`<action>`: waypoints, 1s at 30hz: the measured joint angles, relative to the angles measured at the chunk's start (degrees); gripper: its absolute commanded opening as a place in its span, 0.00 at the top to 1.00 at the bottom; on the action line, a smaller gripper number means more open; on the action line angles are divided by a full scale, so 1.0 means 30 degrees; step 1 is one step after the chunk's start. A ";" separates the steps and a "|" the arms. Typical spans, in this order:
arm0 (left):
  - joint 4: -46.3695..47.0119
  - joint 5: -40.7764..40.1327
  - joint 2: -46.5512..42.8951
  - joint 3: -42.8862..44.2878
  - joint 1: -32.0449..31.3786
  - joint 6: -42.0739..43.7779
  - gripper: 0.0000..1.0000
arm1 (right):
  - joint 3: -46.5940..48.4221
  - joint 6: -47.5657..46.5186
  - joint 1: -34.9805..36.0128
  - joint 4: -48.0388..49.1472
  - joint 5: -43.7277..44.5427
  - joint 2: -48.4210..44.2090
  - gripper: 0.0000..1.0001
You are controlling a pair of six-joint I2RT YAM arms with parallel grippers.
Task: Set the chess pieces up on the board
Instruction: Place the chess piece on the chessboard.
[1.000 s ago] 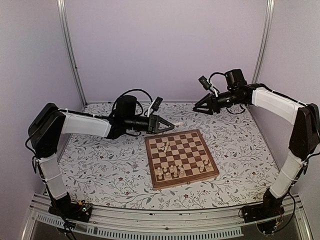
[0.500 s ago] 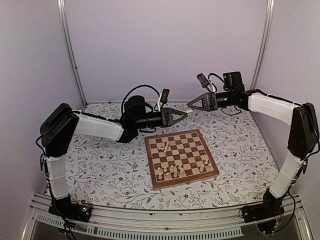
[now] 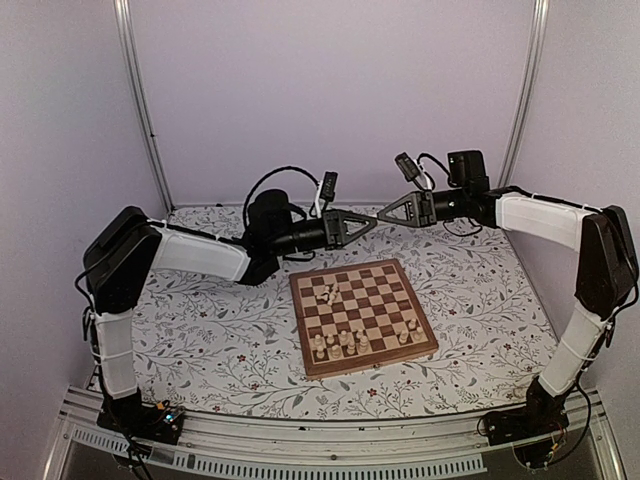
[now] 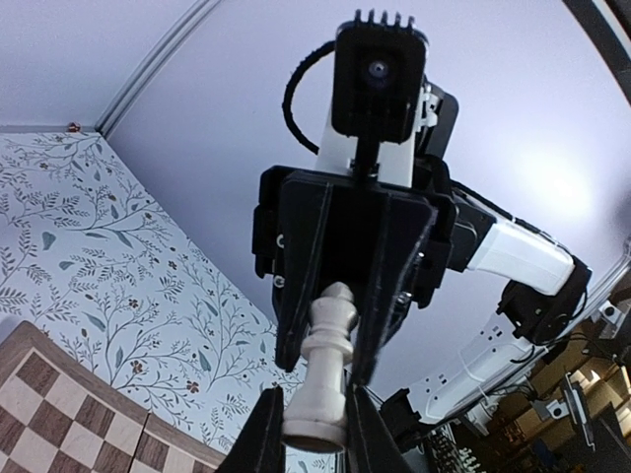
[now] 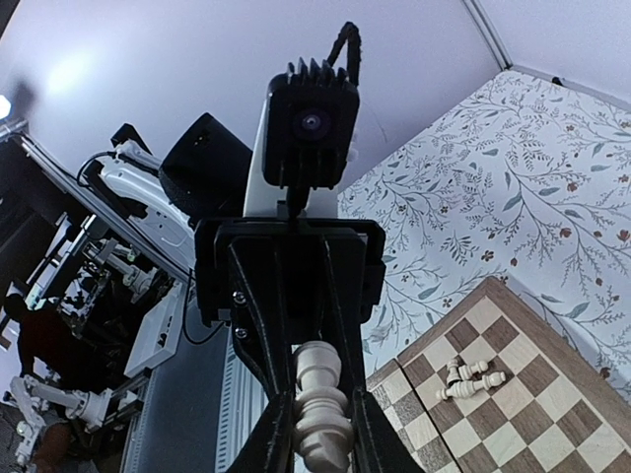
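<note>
L gripper [image 3: 366,227] & R gripper [image 3: 385,212] meet tip to tip in mid-air, above tabletop [image 3: 200,320] just past far edge of board [image 3: 363,315]. One pale piece [image 4: 320,370] sits betw. them. L gripper is narrow, clamped on its base. R gripper is narrow round its head, fingers still closing. Other pieces [image 3: 340,343] stand on board's near rows. Toppled pieces [image 3: 328,293] lie nr its far-left corner.
</note>
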 measured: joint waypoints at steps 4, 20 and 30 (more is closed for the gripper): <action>0.0138 0.0066 0.0182 0.0284 -0.0022 -0.0146 0.90 | -0.0007 0.0095 -0.0109 0.0233 -0.0095 0.0007 0.74; -0.0022 0.0379 0.0386 0.0401 -0.0080 -0.0058 0.65 | 0.0007 0.0313 -0.0124 0.0342 -0.0095 0.0080 0.93; -1.1264 -0.4211 -0.2980 0.1821 -0.0131 0.7788 0.46 | 0.0729 -0.6207 -0.0124 -0.4444 0.3424 -0.0976 0.93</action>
